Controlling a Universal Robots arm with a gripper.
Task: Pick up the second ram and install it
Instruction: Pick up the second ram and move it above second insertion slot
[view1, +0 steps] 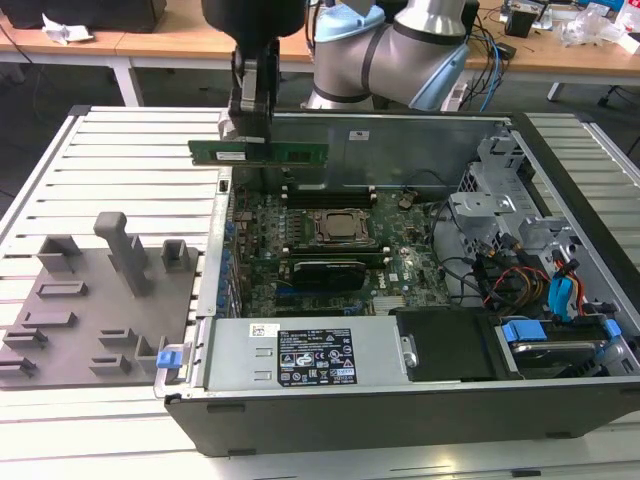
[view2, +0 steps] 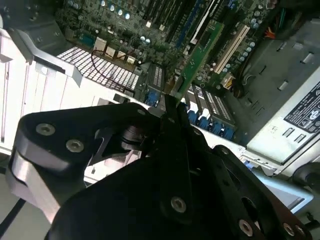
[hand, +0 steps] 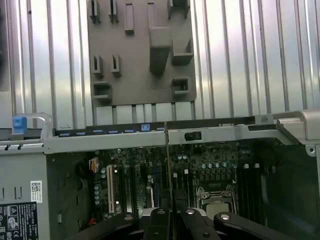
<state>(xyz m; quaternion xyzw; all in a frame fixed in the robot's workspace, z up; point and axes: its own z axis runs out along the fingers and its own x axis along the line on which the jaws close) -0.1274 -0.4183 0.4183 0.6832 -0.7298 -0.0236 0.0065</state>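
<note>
Exterior view: the gripper (view1: 250, 128) is clamped on the memory stick (view1: 262, 152), near its middle, holding it level in the air at about eleven o'clock from the processor socket (view1: 345, 228). Second wrist view: the green stick juts out over the motherboard (view2: 112, 12); it looks light, stiff and thin-edged, I'd judge fragile, best pinched on its flat faces. First wrist view: the open case (hand: 225, 132) lies below.

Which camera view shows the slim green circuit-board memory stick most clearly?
The exterior view: the slim green memory stick appears full length, level, held by the black gripper above the open computer case. The second wrist view shows the stick foreshortened, running away from the gripper.
</note>
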